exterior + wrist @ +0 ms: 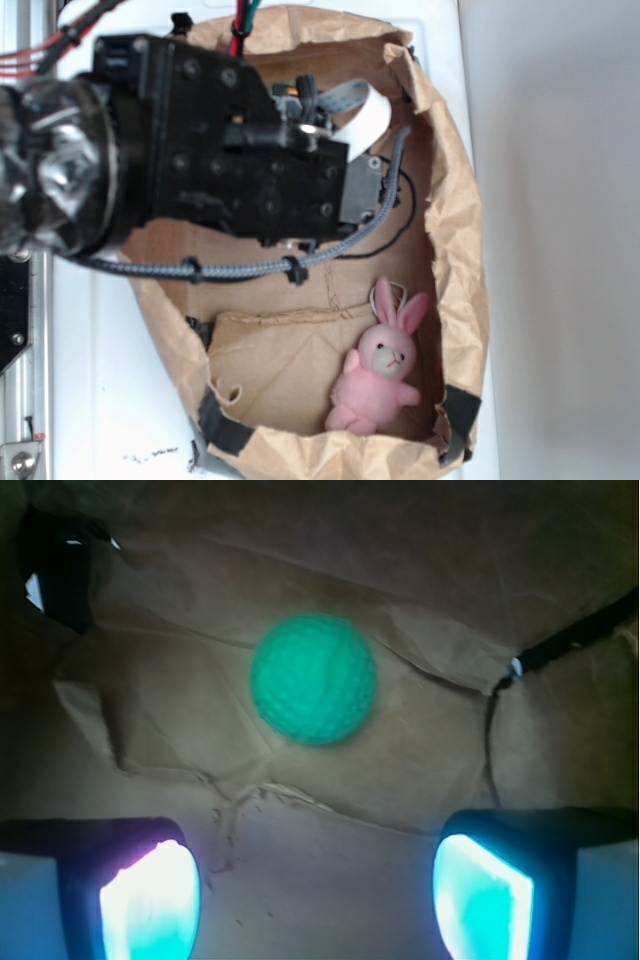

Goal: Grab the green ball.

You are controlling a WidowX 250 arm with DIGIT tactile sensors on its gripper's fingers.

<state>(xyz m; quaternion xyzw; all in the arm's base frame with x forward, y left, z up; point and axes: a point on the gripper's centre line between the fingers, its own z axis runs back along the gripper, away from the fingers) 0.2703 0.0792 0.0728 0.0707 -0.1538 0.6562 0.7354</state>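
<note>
Hanging over the paper bag (455, 250), the gripper (315, 895) had its fingers (150, 900) spread apart, empty. The ball (314, 678) lay on the bag's floor beyond them, untouched.

Place: a robot lab or test bench, not a home.
Rig: black robot arm (220, 150) with cables and a metal rail (25, 380) at the edge.
Surface: plain white desk (110, 400).
Work area: taped brown paper bin (455, 250) holding a pink plush bunny (380, 370).
</note>
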